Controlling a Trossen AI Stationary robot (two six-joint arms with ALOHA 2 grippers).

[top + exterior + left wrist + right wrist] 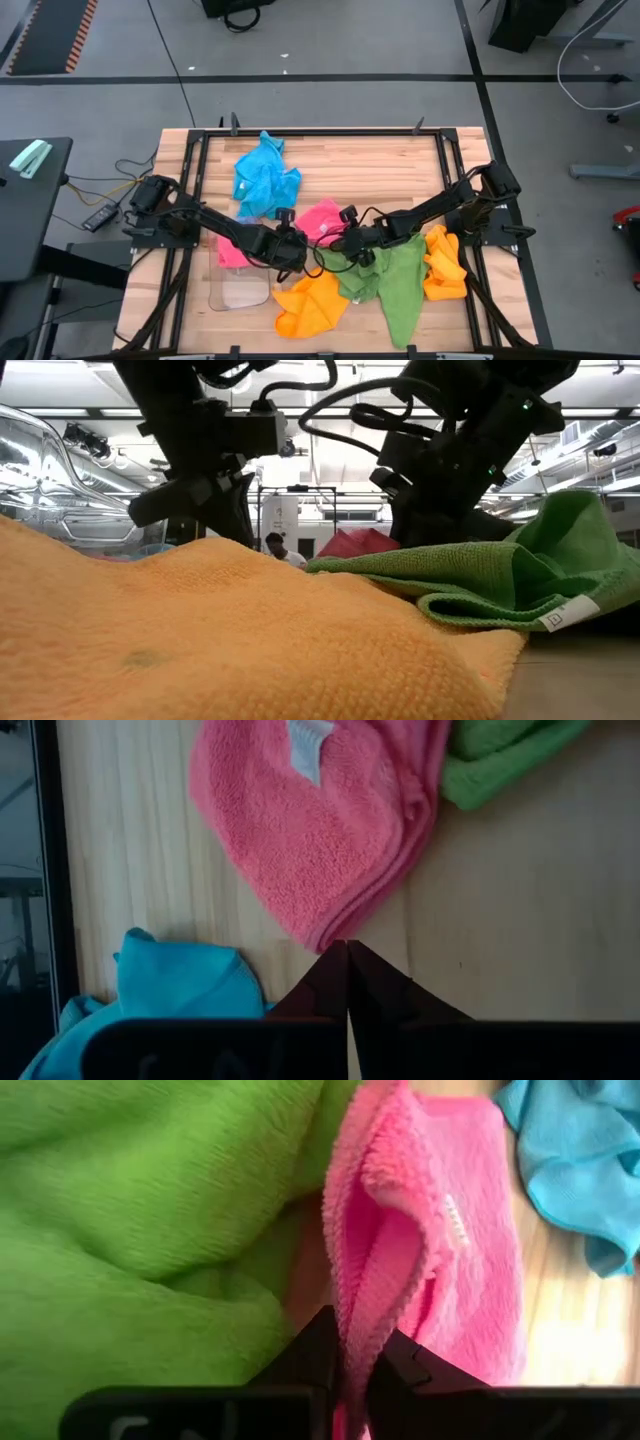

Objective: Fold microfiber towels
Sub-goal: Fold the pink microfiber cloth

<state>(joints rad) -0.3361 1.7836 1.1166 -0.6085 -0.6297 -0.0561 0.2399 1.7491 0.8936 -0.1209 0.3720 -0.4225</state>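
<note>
Mid-desk, my right claw (348, 1365) pinched the pink towel's (440, 1270) edge; left claw (347, 982) sat closed, empty, at its corner. Best to pull taut, fold evenly.

You have a wooden table (330, 150) with a black frame. A clear tray (240, 288) lies near its front left. A cable (100, 185) trails left, and a person (275, 546) stands far behind.

Between the left hand (287, 243) and right hand (345, 243) lies one towel (322, 219), others (392, 280) in front
</note>
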